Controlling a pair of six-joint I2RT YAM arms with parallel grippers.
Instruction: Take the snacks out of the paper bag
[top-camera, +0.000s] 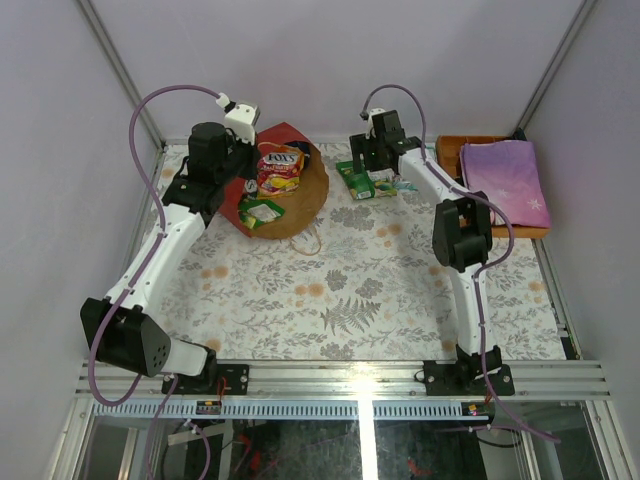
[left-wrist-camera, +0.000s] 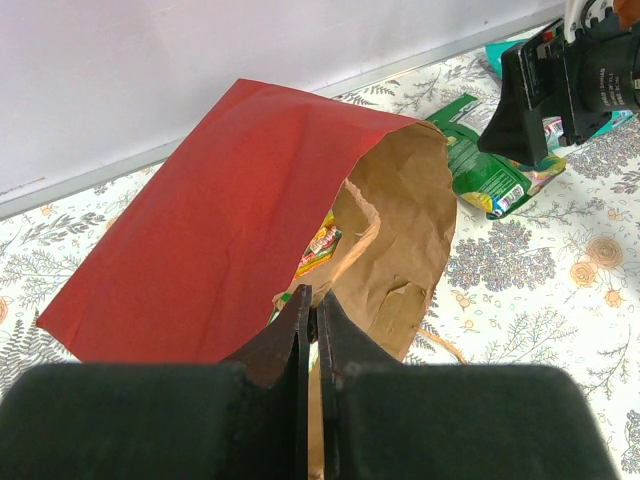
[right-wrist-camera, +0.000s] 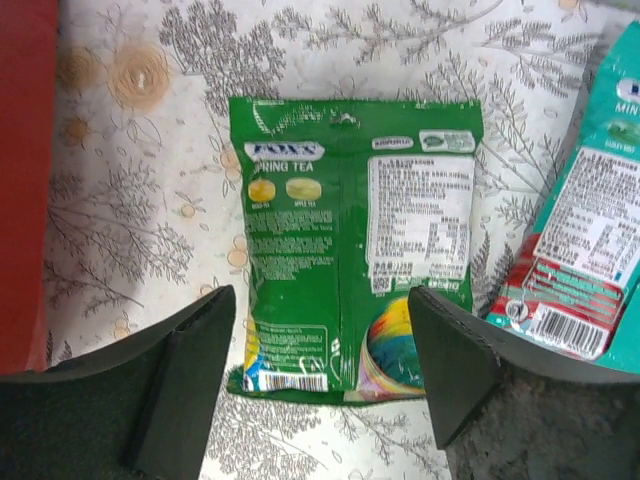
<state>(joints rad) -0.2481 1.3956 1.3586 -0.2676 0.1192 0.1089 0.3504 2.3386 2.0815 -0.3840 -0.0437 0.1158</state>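
Straddling a green packet, right gripper stands open; left gripper clamps paper bag.

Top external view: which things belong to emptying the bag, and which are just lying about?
Job in hand: red paper bag, brown kraft inside; yellow-red foil packet in its mouth; green foil packet inside it; green foil packet outside it; teal foil packet alongside.
Lying about: orange-brown wooden tray; purple cloth on it.
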